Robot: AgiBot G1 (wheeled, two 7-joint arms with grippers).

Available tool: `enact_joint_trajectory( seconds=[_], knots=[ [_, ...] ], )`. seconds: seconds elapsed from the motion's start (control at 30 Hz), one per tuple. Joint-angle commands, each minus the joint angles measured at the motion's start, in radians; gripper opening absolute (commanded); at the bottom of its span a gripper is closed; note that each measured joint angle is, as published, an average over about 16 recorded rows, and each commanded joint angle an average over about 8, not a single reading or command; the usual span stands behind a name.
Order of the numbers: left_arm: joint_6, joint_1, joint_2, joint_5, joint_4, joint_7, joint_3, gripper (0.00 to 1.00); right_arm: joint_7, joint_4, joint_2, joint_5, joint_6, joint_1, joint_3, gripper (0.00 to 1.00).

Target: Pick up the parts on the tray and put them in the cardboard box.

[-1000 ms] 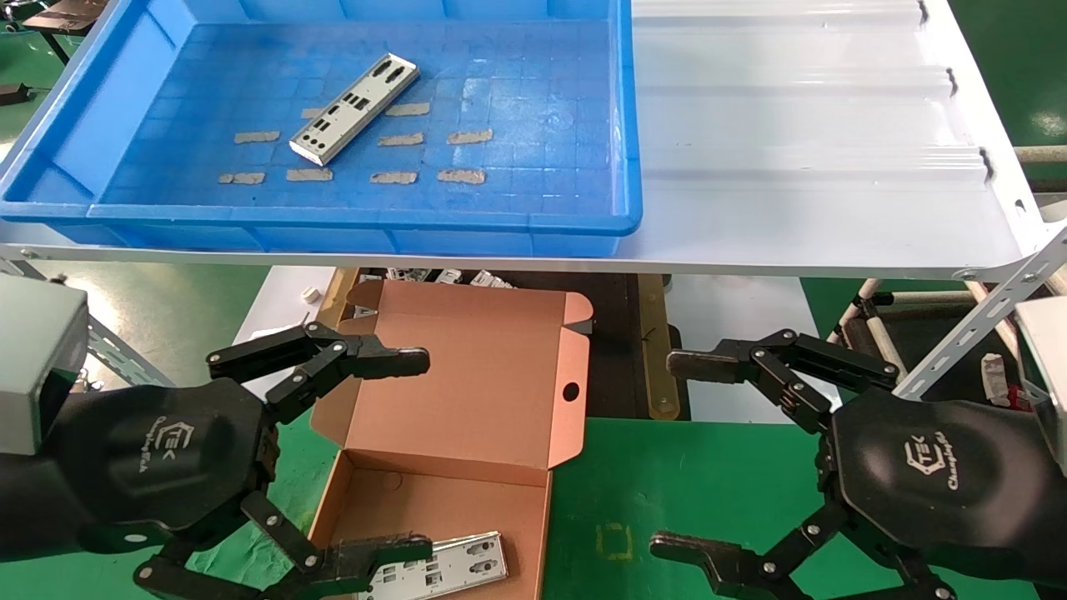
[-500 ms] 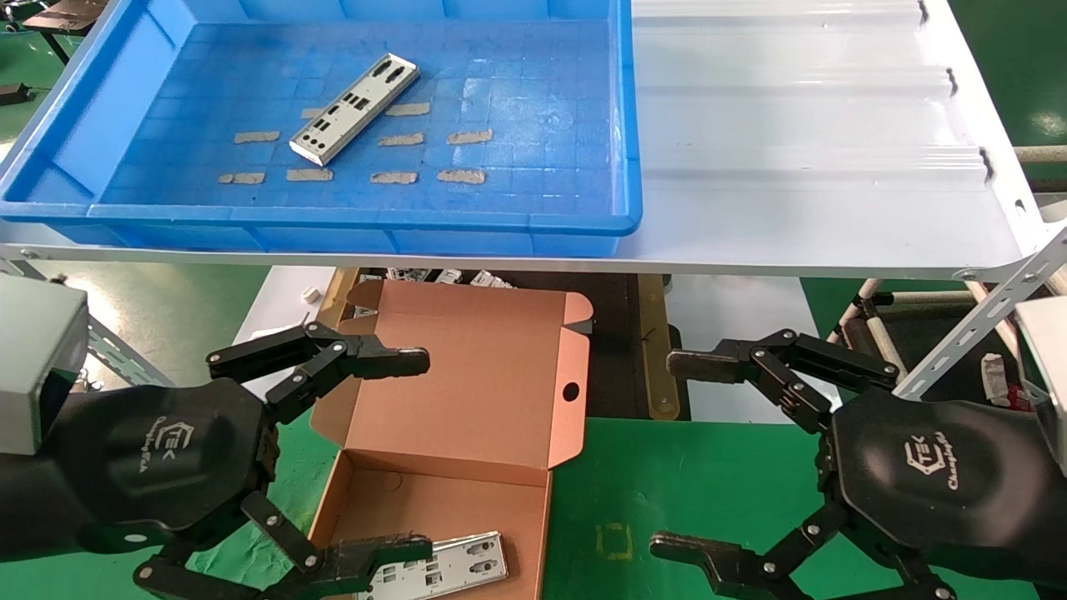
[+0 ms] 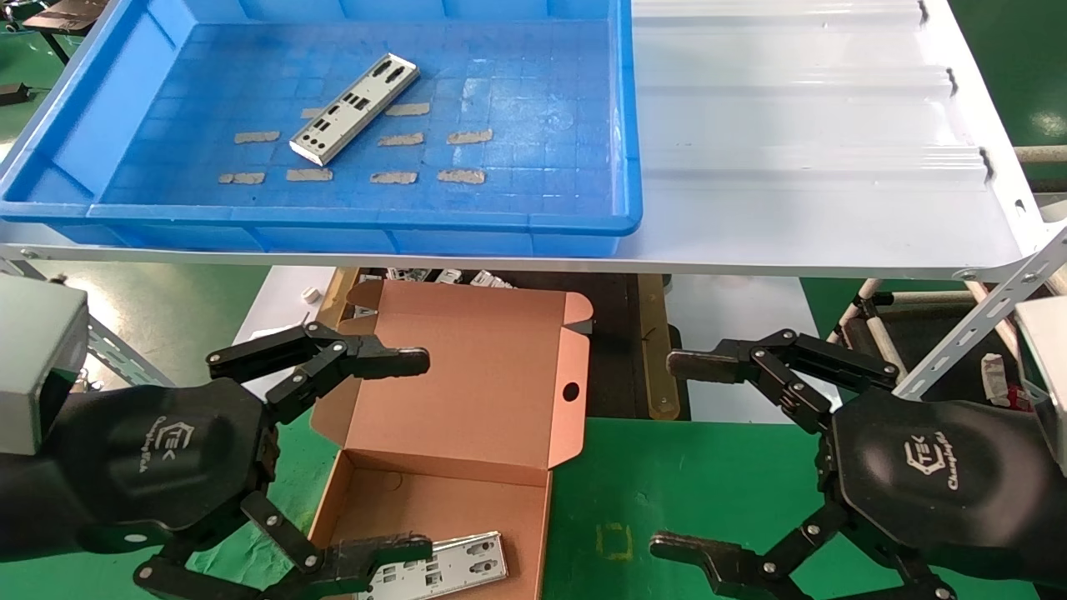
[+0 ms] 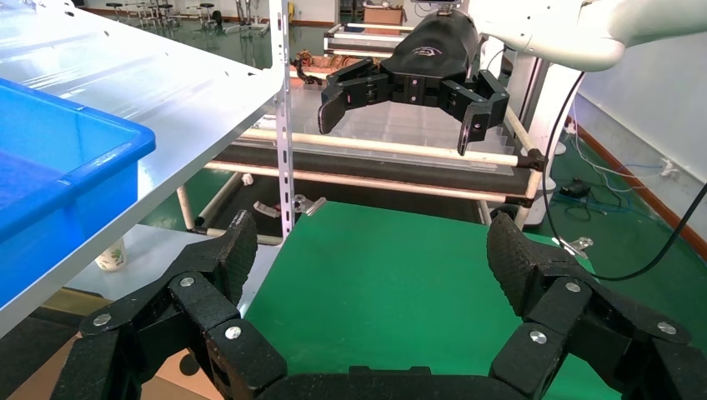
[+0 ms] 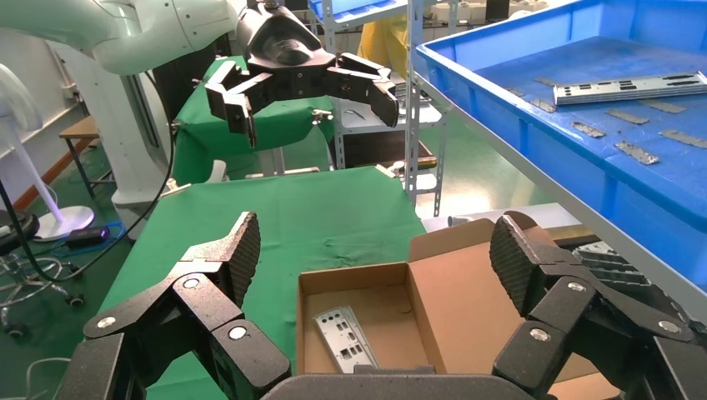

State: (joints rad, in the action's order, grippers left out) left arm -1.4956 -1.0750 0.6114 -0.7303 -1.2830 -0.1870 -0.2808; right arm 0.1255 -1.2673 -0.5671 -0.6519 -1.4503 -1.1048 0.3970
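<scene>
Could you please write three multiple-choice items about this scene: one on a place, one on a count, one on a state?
1. Where does the metal part that is not yet packed lie?
A. On the floor of the blue tray
B. On the white shelf beside the tray
C. On the green mat

2. How many metal parts lie in the cardboard box?
A. None
B. One
C. Three

3. In what state is the left gripper?
A. Shut on a part
B. Shut and empty
C. Open and empty

Answers:
1. A: the part lies slanted on the tray among tan tape strips.
2. B: one plate lies inside the cardboard box.
3. C: the left gripper has its fingers spread wide above the box and holds nothing.
</scene>
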Motion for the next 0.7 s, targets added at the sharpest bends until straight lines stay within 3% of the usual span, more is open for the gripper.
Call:
enact_joint_trajectory(
  seconds=[0.03, 0.7],
  knots=[
    [0.0, 0.0, 0.0, 0.0, 0.0, 0.0, 0.0, 1.0, 0.0, 0.0, 0.0, 0.0, 0.0, 0.0, 0.0, 1.0],
    [0.0, 0.0, 0.0, 0.0, 0.0, 0.0, 0.0, 1.0, 0.0, 0.0, 0.0, 0.0, 0.0, 0.0, 0.0, 1.0]
  ],
)
